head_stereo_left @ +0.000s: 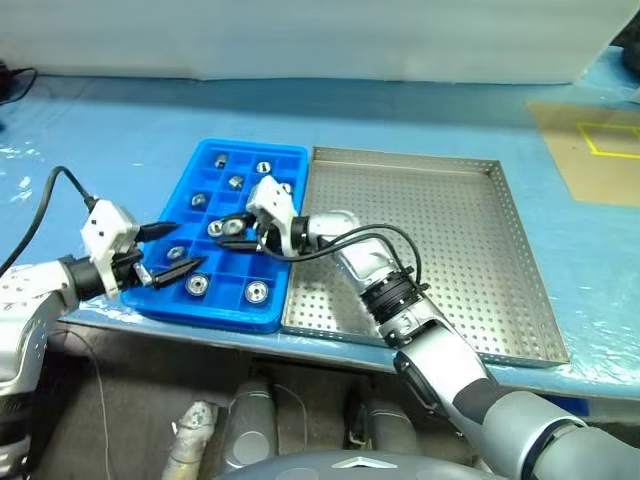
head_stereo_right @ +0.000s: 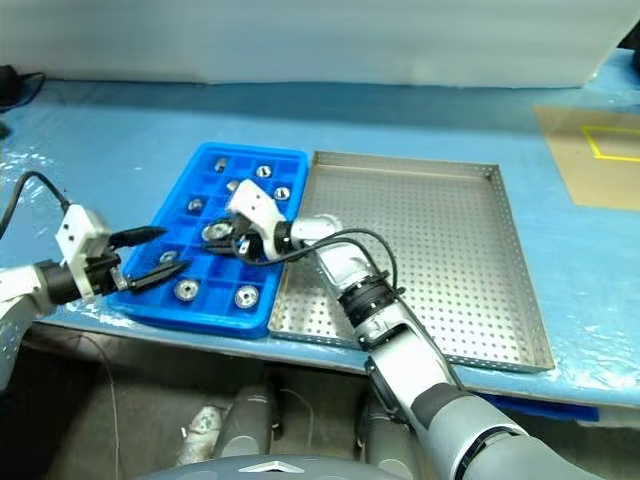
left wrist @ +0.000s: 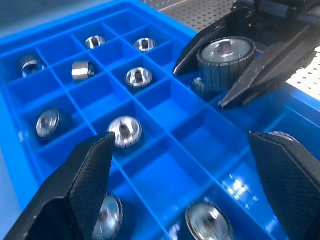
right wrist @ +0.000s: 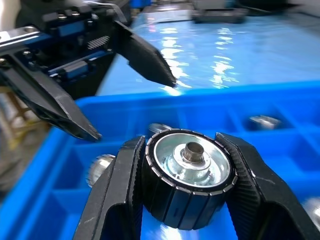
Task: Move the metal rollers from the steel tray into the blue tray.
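My right gripper (head_stereo_left: 232,233) is shut on one of the metal rollers (right wrist: 189,175), a ribbed one with a shiny hub, and holds it just above the middle compartments of the blue tray (head_stereo_left: 255,148). Several more metal rollers (head_stereo_left: 257,292) lie in separate compartments of that tray. At the tray's near left corner my left gripper (head_stereo_left: 186,247) stands wide open with nothing between its fingers, pointing toward the held roller (left wrist: 225,57). The steel tray (head_stereo_left: 440,230) lies right beside the blue tray, and the part of its perforated floor that I can see holds no rollers.
Both trays sit near the front edge of a table covered in blue (head_stereo_left: 120,130). A brown sheet with yellow tape (head_stereo_left: 590,150) lies at the back right. A black cable (head_stereo_left: 45,200) loops up from my left wrist.
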### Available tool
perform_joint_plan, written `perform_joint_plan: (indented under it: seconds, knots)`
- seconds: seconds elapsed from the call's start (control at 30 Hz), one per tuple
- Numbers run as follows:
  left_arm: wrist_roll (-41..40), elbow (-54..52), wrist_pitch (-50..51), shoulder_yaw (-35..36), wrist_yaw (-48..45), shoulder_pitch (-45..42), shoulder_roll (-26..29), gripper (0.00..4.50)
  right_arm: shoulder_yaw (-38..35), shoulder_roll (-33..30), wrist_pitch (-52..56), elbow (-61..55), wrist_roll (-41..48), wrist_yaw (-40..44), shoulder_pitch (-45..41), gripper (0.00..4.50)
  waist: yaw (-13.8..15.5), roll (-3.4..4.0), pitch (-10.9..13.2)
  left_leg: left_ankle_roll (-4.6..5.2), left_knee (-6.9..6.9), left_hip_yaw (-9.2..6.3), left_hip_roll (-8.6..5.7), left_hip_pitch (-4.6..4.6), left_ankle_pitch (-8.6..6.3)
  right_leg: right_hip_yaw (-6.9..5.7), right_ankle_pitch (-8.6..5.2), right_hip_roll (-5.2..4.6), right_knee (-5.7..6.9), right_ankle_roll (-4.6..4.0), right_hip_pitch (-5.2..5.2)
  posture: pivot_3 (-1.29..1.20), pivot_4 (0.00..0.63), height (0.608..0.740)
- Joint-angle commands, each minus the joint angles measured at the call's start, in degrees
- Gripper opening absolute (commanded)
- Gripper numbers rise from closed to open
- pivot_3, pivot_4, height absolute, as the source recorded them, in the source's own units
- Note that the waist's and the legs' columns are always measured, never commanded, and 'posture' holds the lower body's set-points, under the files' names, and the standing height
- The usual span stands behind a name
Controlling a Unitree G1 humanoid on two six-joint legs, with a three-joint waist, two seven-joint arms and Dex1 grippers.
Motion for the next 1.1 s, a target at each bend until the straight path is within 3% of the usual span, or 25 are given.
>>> perform_joint_plan:
  seconds: [0.03,0.2,0.47,0.7,1.1]
  knots:
    - [-3.14,-7.82,2.63,3.19,3.65,2.88,-1.0,4.5,4.28,1.22,-5.07,-0.01,-2.05,2.95,-0.36,1.77,1.28,0.01,0.01,-0.02,-0.03,0.0,0.0,0.02,0.01,-0.01,-0.01,-0.01,0.0,0.0,0.0,0.42,0.15,0.74]
    - [-4.7,-12.29,4.37,3.26,6.38,5.71,-2.46,4.5,6.47,1.66,-7.41,2.35,-3.69,3.73,1.45,1.77,3.01,-0.01,0.01,-0.09,-0.14,-0.29,0.02,0.1,0.05,0.04,-0.05,-0.01,0.02,0.03,0.01,0.44,0.15,0.74]
    - [-4.6,-10.84,4.03,1.05,7.24,3.34,-2.85,4.5,1.89,0.59,-10.74,9.98,-4.73,-1.53,-2.88,1.77,3.9,-0.03,-0.01,-0.33,-0.44,-0.41,-0.06,0.25,0.19,0.08,-0.05,0.05,0.04,0.01,0.0,0.4,0.15,0.74]
    - [-3.82,-6.49,2.91,-1.36,5.55,-1.65,-1.52,4.5,0.76,-1.2,-14.93,14.34,-6.47,-4.3,-4.02,1.77,3.02,-0.07,-0.03,-0.4,-0.38,-0.41,-0.11,0.17,0.24,0.07,-0.05,0.09,0.05,0.0,-0.05,0.34,0.15,0.74]
    - [-2.69,-1.75,1.0,-3.74,2.34,-4.85,-0.11,4.5,1.52,-3.49,-14.62,11.51,-6.97,-2.74,-0.87,1.77,2.55,-0.1,-0.05,-0.41,-0.29,-0.47,-0.26,0.19,0.25,0.05,-0.06,0.11,0.14,-0.02,-0.01,0.3,0.15,0.74]
